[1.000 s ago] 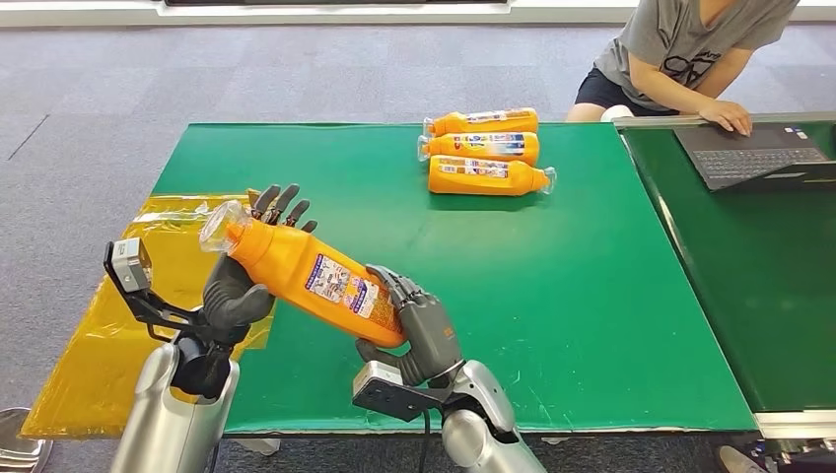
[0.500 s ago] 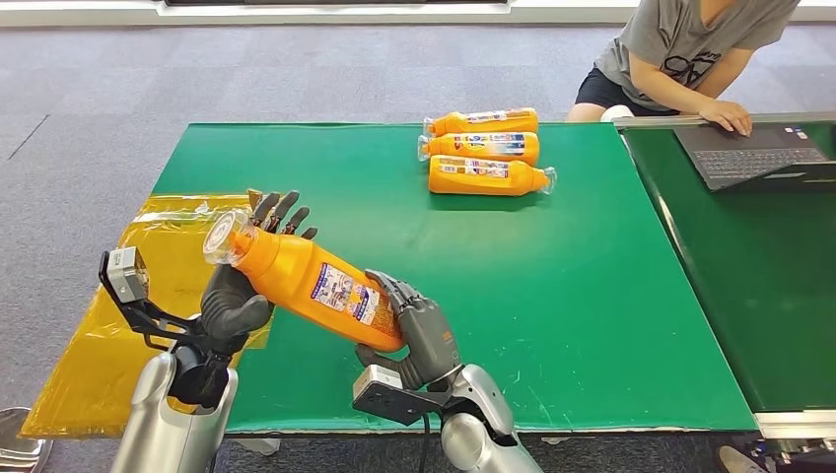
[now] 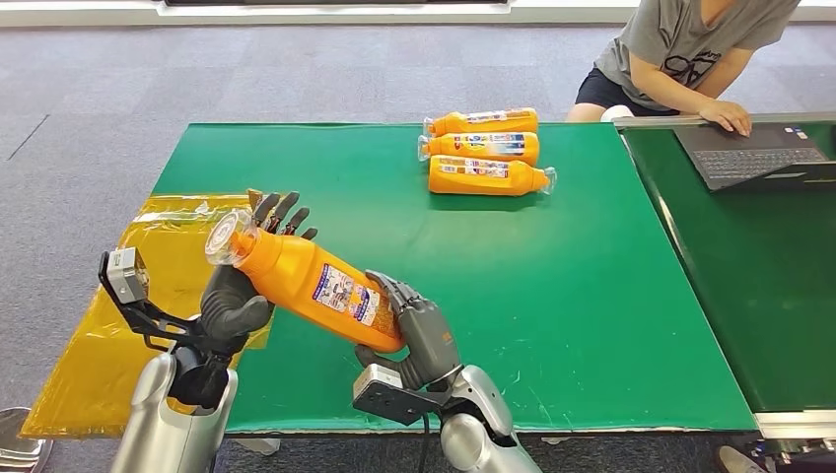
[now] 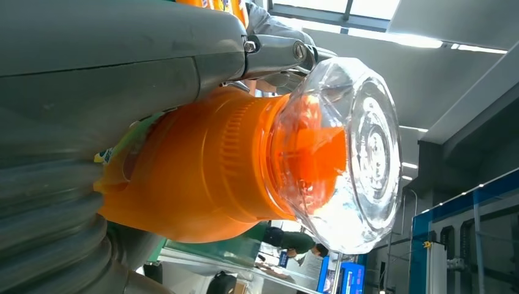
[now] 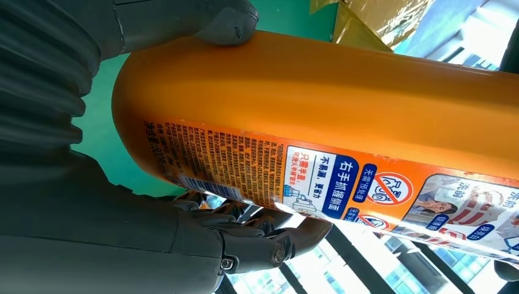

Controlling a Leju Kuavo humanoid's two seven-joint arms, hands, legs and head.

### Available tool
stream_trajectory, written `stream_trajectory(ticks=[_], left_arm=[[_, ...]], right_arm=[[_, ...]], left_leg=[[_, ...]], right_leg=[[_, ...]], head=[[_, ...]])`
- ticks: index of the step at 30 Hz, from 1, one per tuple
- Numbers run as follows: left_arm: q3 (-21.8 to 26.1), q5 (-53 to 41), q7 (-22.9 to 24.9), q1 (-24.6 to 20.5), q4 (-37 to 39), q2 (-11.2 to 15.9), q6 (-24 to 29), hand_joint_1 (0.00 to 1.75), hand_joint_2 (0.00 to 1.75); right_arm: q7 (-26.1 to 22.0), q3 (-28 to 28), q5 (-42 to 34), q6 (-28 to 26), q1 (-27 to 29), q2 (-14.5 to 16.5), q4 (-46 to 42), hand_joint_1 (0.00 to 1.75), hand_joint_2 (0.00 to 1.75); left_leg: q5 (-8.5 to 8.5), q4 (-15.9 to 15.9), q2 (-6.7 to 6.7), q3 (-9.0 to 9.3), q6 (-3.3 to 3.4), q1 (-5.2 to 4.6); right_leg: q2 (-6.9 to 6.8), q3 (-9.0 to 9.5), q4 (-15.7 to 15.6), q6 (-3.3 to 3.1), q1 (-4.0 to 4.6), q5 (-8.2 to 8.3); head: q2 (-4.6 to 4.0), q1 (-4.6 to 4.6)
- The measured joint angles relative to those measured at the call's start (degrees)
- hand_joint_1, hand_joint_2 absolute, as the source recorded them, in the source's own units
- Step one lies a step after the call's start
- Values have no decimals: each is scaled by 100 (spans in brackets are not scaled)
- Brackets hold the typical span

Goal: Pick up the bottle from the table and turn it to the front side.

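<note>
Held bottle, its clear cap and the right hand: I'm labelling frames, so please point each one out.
Held bottle (image 3: 311,281), head view, on its orange body above the label.
Clear cap (image 4: 352,153), left wrist view, on the transparent dome.
Right hand (image 3: 422,330), head view, on the grey back of the hand.

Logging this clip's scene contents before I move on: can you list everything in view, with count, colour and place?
held bottle: one, orange with clear cap, raised above the table's near-left corner
lying bottles: three, orange, far side of table
table: one, green
plastic sheet: one, yellow, left of table
laptop: one, dark, on the neighbouring table at right
person: one, grey shirt, hand at the laptop
left robot hand: grey, holds bottle near its neck
right robot hand: grey, holds bottle's base
</note>
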Motion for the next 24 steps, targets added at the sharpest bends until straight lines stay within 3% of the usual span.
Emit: stream_trajectory(ticks=[3, 24], left_arm=[[-2, -82, -12, 9, 0, 1, 24, 171, 175], [-44, -399, -190, -109, 196, 64, 380, 175, 175]], right_arm=[[-1, 0, -7, 0, 18, 0, 9, 175, 175], [22, 0, 27, -68, 147, 0, 49, 175, 175]], left_leg=[[0, 0, 0, 0, 0, 0], [0, 0, 0, -1, 0, 0]], right_leg=[[0, 0, 0, 0, 0, 0], [0, 0, 0, 0, 0, 0]], head=[[0, 0], [0, 0]])
